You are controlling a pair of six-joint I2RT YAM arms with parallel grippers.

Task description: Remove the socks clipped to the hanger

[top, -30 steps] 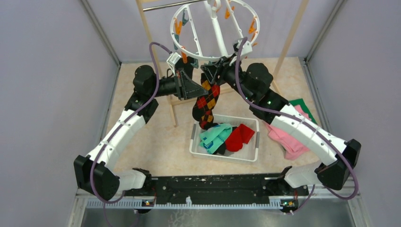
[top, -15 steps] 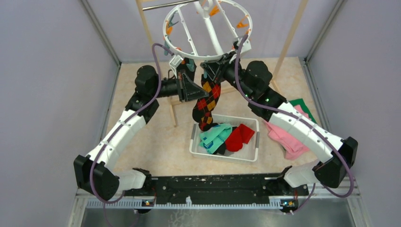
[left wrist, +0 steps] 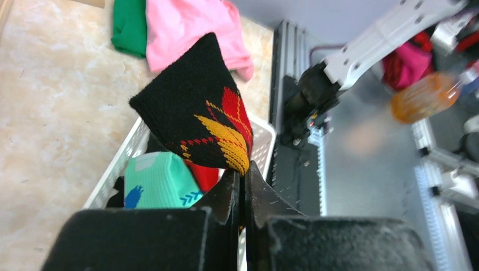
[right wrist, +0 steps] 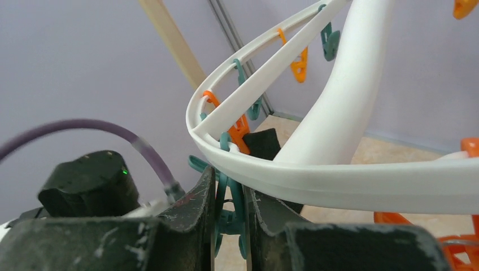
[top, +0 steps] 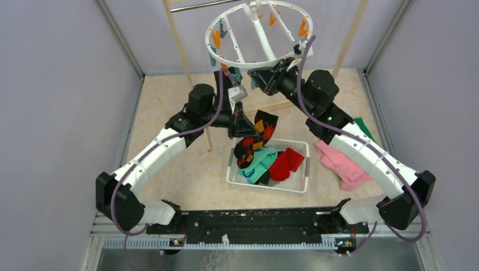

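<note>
Argyle sock is off the hanger and pinched in my left gripper. The left wrist view shows the jaws shut tight on the knit, with one end of the sock standing up past the fingertips. I hold it above the basket, near that basket's far left corner, so it can fall straight in when I let go. Its lower end already droops to the basket's rim. A teal sock and a red sock lie inside.

My right gripper is up at the hanger, above and beyond the basket. In the right wrist view its jaws stand narrow, with a teal clip between them just under the white ring. I read that as a squeeze to spring the clip open, which would explain why the sock hangs free of it. Among the other orange and teal clips I can see on the ring, a black sock still hangs at the near left, and part of the far side is hidden from me.

To the right of the basket, a pink cloth and a green cloth lie on the bench. They are not my concern.

I judge the task is not yet near its end. The next step is to open the left gripper over the basket. The risk is that the sock drapes over the rim instead of landing inside.
</note>
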